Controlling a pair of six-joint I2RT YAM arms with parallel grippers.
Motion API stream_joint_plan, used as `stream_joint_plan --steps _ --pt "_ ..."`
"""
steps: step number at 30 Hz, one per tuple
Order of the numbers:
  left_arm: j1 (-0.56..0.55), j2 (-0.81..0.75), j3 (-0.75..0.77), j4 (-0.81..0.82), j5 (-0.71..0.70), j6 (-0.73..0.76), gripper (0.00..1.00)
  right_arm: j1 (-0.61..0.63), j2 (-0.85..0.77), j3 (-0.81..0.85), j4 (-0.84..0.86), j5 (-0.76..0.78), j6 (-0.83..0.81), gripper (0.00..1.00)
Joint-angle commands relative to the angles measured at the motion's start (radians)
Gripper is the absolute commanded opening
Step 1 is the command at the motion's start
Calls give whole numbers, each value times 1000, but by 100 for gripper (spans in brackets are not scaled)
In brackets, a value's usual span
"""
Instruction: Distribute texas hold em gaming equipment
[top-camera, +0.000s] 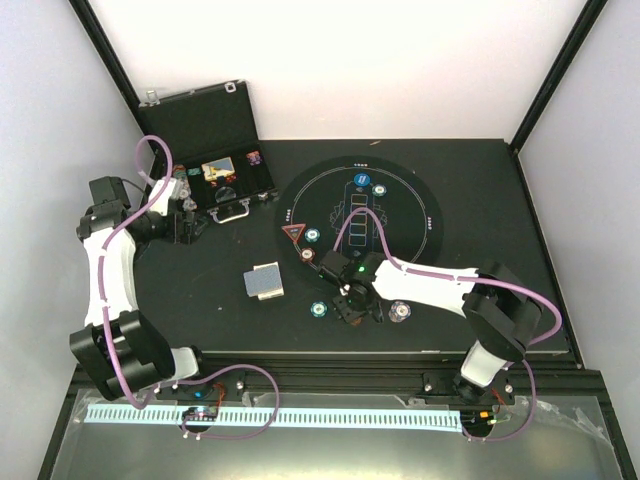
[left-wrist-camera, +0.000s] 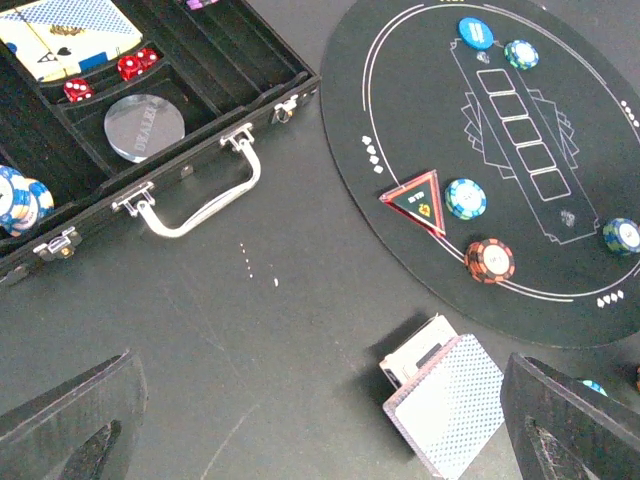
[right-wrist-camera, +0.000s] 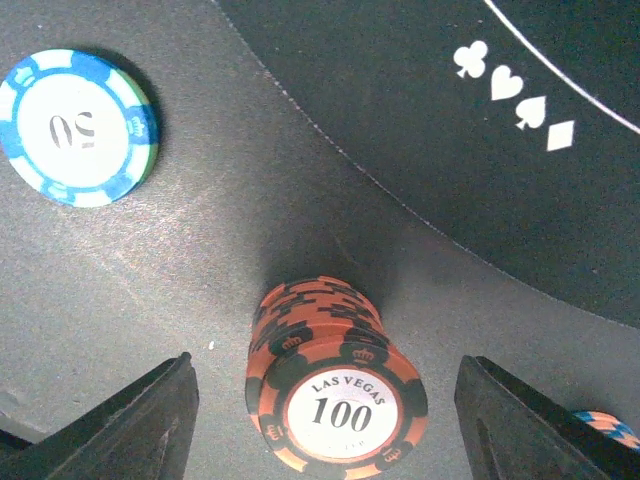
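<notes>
While R gripper (right-wrist-camera: 325, 398) straddles orange chips (right-wrist-camera: 335, 405), its jaws stand wide, clear of them; L gripper (left-wrist-camera: 320, 425) gapes wide. Cards (left-wrist-camera: 447, 408) lie nearby.

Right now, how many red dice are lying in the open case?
3: one die alone beside the clear dealer button; two dice side by side next to the cards. Others may be hidden.
</notes>
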Motion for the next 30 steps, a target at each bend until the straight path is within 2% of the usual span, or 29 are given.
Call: stream_joint_plan --steps 1,8,17,30 --pt "9 6 39 -55 -20 81 99 13 -19 2 26 -6 22 71" --pt "10 29 55 -58 -60 95 99 13 -12 -6 25 8 31 65" --pt "9 17 61 -96 -72 176 99 13 -14 -17 21 30 23 61" --pt "10 -2 84 -141 -71 191 99 14 -10 -12 27 35 23 42"
